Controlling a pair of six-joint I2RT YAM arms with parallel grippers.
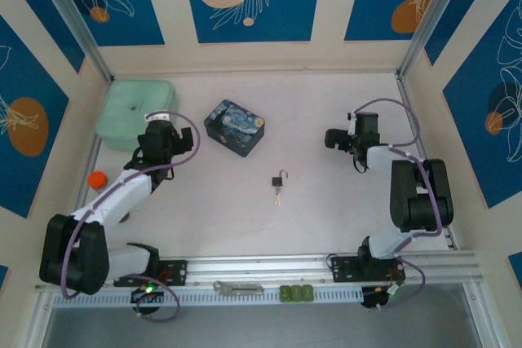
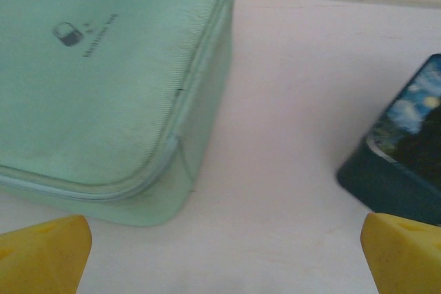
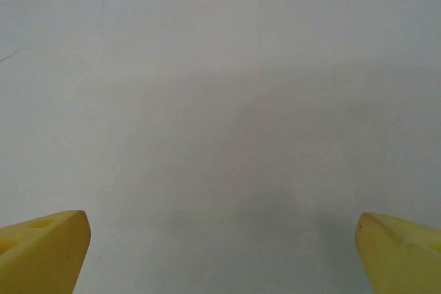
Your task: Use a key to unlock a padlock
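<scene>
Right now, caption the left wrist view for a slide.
Open left gripper facing mint-green fabric pouch and blue starry-night rectangular tin.

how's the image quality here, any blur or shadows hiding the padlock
Top external: even light, padlock small but distinct, key beneath it barely resolved. Left wrist: soft focus, mint pouch and painted tin blurred. Right wrist: table with a faint broad shadow, yellow fingers blurry at the corners.

The mint pouch (image 2: 103,101) looks like soft cloth with a fine ribbed weave, and the painted tin (image 2: 403,149) has a slight gloss. The table (image 3: 220,87) is pale, matt and smooth, with faint scratches. The padlock (image 1: 280,178) has a dull dark body and a thin bright metal shackle, and the left gripper's (image 2: 224,242) fingertips (image 2: 43,256) look like matt yellow plastic.
</scene>
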